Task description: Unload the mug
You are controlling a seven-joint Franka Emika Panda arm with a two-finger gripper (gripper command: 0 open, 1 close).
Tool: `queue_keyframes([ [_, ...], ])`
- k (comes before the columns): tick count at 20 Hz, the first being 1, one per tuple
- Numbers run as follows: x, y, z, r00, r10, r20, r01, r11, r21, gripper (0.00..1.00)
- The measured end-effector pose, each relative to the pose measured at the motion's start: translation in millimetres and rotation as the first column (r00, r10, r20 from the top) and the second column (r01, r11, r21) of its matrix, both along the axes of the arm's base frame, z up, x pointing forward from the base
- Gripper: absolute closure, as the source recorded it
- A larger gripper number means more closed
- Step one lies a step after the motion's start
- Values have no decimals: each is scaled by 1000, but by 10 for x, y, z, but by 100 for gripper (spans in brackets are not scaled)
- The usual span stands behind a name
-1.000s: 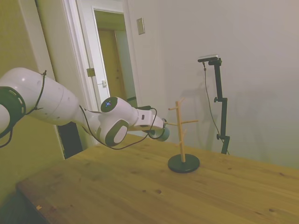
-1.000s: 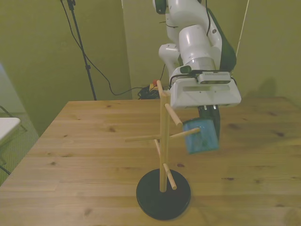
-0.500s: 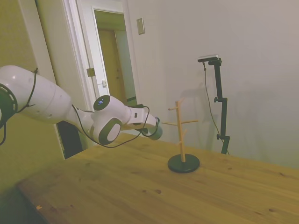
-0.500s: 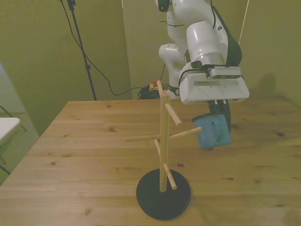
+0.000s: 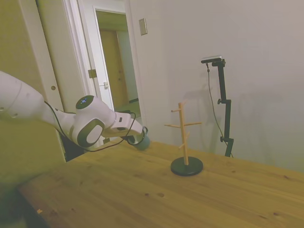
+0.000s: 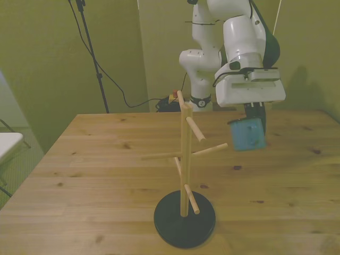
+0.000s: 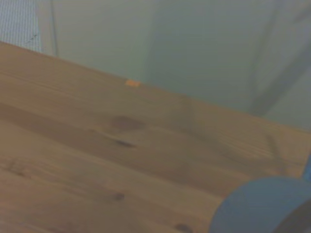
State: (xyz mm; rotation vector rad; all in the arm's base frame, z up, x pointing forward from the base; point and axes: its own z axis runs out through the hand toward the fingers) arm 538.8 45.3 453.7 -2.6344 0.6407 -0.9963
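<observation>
Step in hand: carrying; the mug is off the rack and in the air, not yet set down, as I judge it.
Mug: one small teal cylindrical mug (image 6: 247, 134), hanging above the wooden table (image 6: 106, 159), clear of the peg tips, over the half of the table on the front view's right.
Pincer: the white arm's two-finger gripper (image 6: 254, 113) sits right on top of the mug and appears to carry it by the rim; the dark fingers themselves are visible below the white hand.
Rack: one light wooden peg rack on a round black base (image 6: 184, 217), near the table's near edge in the front view, every visible peg bare.
Wrist view: blurred tabletop, with a blue-grey curve of the mug (image 7: 262, 206) at the picture's edge.
Next move: likely lowering the mug upright onto bare wood well apart from the rack, then letting go.
Count: one mug, one rack, one arm.
</observation>
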Motion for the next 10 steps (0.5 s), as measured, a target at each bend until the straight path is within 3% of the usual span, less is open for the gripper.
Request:
queue_keyframes([
  [4,-240,-21,-122,996,-26,-91,26,1000,-6,100],
  [10,-316,-19,-351,972,-38,-230,35,999,-16,100],
])
